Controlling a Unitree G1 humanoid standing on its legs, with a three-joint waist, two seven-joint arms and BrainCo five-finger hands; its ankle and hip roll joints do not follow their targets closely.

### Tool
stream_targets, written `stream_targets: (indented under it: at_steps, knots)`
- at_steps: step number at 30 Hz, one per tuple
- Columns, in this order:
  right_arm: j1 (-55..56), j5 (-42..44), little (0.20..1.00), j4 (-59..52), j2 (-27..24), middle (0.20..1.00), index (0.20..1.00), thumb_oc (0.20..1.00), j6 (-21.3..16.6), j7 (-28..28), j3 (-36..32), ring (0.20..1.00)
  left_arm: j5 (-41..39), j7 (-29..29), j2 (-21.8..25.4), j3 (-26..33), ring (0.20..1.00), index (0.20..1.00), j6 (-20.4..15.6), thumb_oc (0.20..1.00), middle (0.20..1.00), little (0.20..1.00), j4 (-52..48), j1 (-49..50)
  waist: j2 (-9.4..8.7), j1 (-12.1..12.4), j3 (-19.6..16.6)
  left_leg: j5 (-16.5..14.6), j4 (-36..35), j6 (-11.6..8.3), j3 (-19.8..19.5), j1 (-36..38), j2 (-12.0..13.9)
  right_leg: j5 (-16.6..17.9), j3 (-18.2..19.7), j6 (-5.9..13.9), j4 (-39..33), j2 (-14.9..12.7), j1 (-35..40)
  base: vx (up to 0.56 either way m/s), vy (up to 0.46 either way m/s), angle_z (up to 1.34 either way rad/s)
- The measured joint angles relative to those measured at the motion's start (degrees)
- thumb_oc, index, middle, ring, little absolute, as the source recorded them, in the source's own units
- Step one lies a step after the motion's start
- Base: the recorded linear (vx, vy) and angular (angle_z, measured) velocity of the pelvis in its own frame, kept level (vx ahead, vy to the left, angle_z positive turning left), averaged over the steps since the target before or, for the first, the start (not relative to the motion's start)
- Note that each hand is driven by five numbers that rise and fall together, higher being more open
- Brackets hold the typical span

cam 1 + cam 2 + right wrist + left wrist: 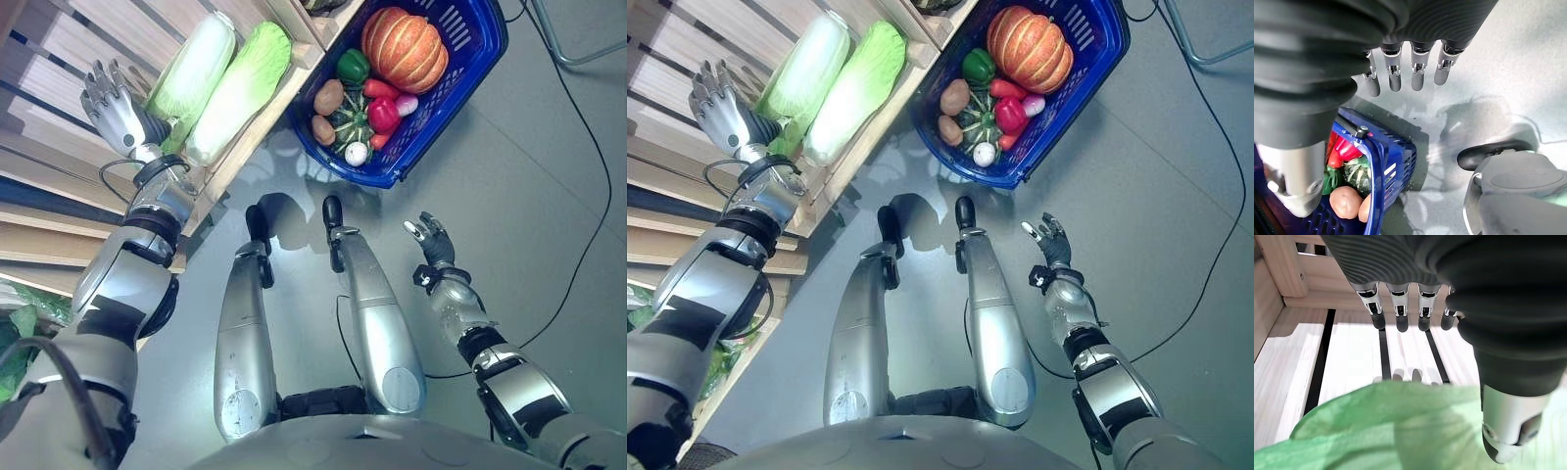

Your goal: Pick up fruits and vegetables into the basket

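Head eyes: look straight down, share the blue basket [480,59] and wooden shelf [59,108] | wrist views: very close, left over shelf slats, right over basket rim

Basket [470,93] — far corner cut off by the top edge in both eye views, and the pumpkin [404,47] hides its floor there. Green item [328,5] in the next crate — mostly cropped, can't tell what. Leafy greens [20,333] at the left edge — cropped. Cabbage [1391,431] in the left wrist view — just a leaf, the rest cut off.
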Motion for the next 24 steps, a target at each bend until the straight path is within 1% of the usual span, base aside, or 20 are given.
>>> stream_targets:
  at_steps: [1, 3, 6, 8, 9, 10, 11, 12, 17, 20, 24]
  knots:
    - [0.0, 0.0, 1.000, -0.4, 0.1, 1.000, 1.000, 1.000, 0.0, 0.0, 0.1, 1.000, 0.1, -0.6, -0.1, 0.0, 1.000, 1.000, 0.4, 1.000, 1.000, 1.000, 0.0, 0.0, -0.24, -0.2, 0.1, 0.2, 0.0, 0.34, 0.0, -0.3, 0.0, 0.0, 0.0, -0.01, 0.0, 0.0, -0.4, 0.00, 0.000, 0.00]
    - [-0.1, 0.0, 1.000, -0.9, 0.2, 1.000, 1.000, 1.000, 0.0, 0.0, 0.5, 1.000, 0.4, -1.2, -0.1, -0.2, 1.000, 1.000, 0.4, 1.000, 1.000, 1.000, 0.5, 0.0, -0.68, -0.4, 0.3, 0.3, 0.1, 0.17, 0.1, -0.3, 0.0, 0.0, 0.1, -0.03, -0.1, 0.1, -0.4, 0.01, -0.006, -0.02]
    - [-0.1, 0.0, 1.000, -0.8, 0.2, 1.000, 1.000, 1.000, 0.0, 0.0, 1.0, 1.000, 3.5, -2.2, -0.1, -3.4, 1.000, 1.000, 0.4, 1.000, 1.000, 1.000, 1.0, -0.2, -0.80, -0.9, 0.4, 0.1, 0.1, 0.13, 0.1, -0.3, 0.1, 0.0, 0.2, -0.06, -0.1, 0.2, -0.4, 0.03, -0.020, -0.01]
    - [-0.1, 0.0, 1.000, -0.8, 0.2, 1.000, 1.000, 1.000, 0.0, 0.0, 1.0, 1.000, 5.1, -3.0, -0.1, -4.6, 1.000, 1.000, 0.3, 1.000, 1.000, 1.000, 1.0, -0.6, -0.80, -0.8, 0.4, 0.1, 0.2, 0.15, 0.1, -0.3, 0.1, 0.1, 0.2, -0.22, 0.0, 0.1, -0.4, 0.00, 0.000, 0.00]
    - [-0.1, 0.0, 1.000, -0.8, 0.2, 1.000, 1.000, 1.000, 0.0, 0.0, 1.0, 1.000, 5.6, -3.2, -0.2, -5.3, 0.928, 0.928, 0.3, 0.928, 0.928, 0.928, 0.9, -0.7, -0.79, -0.8, 0.4, 0.0, 0.4, 0.15, 0.1, -0.3, 0.1, 0.1, 0.2, -0.19, 0.0, 0.2, -0.4, 0.03, -0.030, -0.03]
    - [-0.1, 0.0, 1.000, -0.8, 0.3, 1.000, 1.000, 1.000, 0.0, 0.0, 1.0, 1.000, 5.6, -3.2, -0.4, -5.6, 0.589, 0.589, 0.3, 0.589, 0.589, 0.589, 0.9, -0.6, -0.80, -0.8, 0.4, -0.3, 0.9, 0.14, 0.1, -0.3, 0.2, 0.0, 0.2, -0.07, 0.0, 0.3, -0.3, 0.03, -0.029, -0.04]
    - [-0.1, 0.0, 1.000, -0.8, 0.3, 1.000, 1.000, 1.000, 0.0, 0.0, 1.0, 1.000, 5.5, -3.2, -0.8, -5.6, 0.420, 0.420, 0.4, 0.420, 0.420, 0.420, 1.0, -0.5, -0.81, -0.8, 0.4, -0.4, 0.9, 0.15, 0.1, -0.3, 0.2, 0.0, 0.2, -0.07, 0.1, 0.3, -0.2, 0.03, -0.031, -0.03]
    - [-0.1, 0.0, 1.000, -0.8, 0.3, 1.000, 1.000, 1.000, -0.1, 0.0, 1.0, 1.000, 5.4, -3.2, -1.0, -5.6, 0.200, 0.200, 0.4, 0.200, 0.200, 0.200, 1.0, -0.5, -0.81, -0.8, 0.4, -0.5, 1.0, 0.21, 0.1, -0.3, 0.2, 0.0, 0.2, -0.05, 0.2, 0.2, -0.2, 0.00, 0.000, 0.00]
    - [-0.1, 0.0, 1.000, -0.8, 0.3, 1.000, 1.000, 1.000, -0.2, 0.1, 1.0, 1.000, 4.9, -1.8, -1.0, -4.9, 0.200, 0.200, 0.6, 0.200, 0.200, 0.200, 1.1, -0.7, -0.82, -0.8, 0.3, -0.8, 1.8, 0.18, 0.1, -0.3, 0.3, -0.3, 0.2, -0.08, 1.1, 0.3, -0.2, 0.00, 0.000, 0.00]
    - [0.1, 0.0, 1.000, -1.7, 0.2, 1.000, 1.000, 1.000, -0.2, -0.1, 1.0, 1.000, 4.8, -0.5, -1.0, -4.8, 0.200, 0.200, 1.7, 0.200, 0.200, 0.200, 1.0, -0.7, -0.83, -0.8, 0.3, -0.9, 1.9, -0.04, 0.1, -0.5, 0.3, -0.3, 0.2, -0.08, 1.3, 0.3, -0.5, 0.00, 0.000, 0.00]
    - [0.2, 0.0, 1.000, -3.4, 0.3, 1.000, 1.000, 1.000, -0.3, -0.1, 1.0, 1.000, 3.7, 1.3, -0.2, -3.7, 0.200, 0.200, 2.1, 0.200, 0.200, 0.200, 0.9, -2.0, -0.86, -0.8, 0.3, -0.6, 2.7, 0.07, 0.0, -1.9, 0.4, -0.4, 0.2, -0.18, 1.9, 0.4, -1.8, 0.00, 0.000, 0.00]
